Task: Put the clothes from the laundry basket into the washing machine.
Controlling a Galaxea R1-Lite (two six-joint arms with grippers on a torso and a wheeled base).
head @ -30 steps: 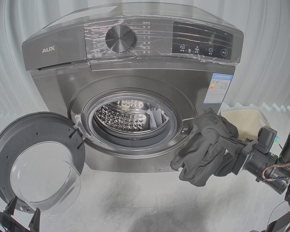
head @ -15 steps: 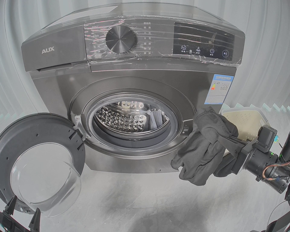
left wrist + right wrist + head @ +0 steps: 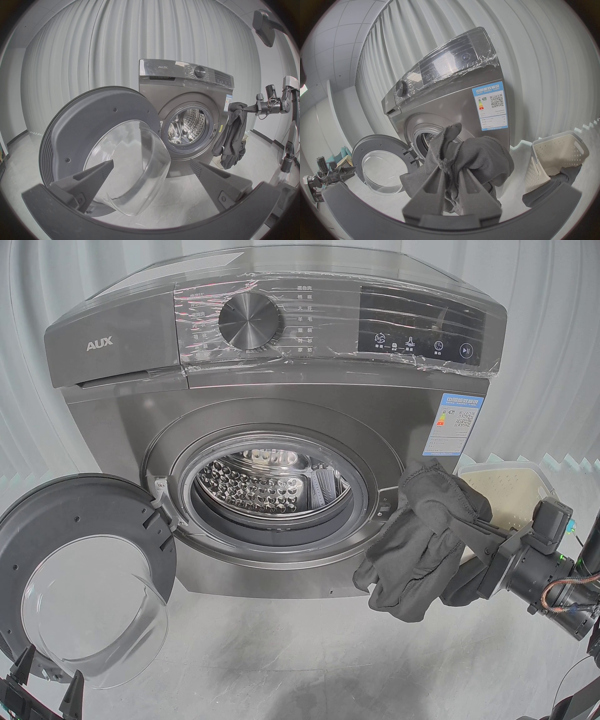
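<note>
Beside pale curtains (image 3: 550,365), the right gripper (image 3: 452,170) is clenching a dark garment (image 3: 419,540) mid-carry, probably next needing a leftward swing into the drum (image 3: 269,484) of the washing machine (image 3: 125,409).

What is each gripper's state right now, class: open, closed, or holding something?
Left gripper: open, empty.
Right gripper: closed on the dark grey garment.

Right of the washing machine (image 3: 275,384) stands the laundry basket (image 3: 509,490), garment (image 3: 419,540) before it, door (image 3: 75,509) left.
</note>
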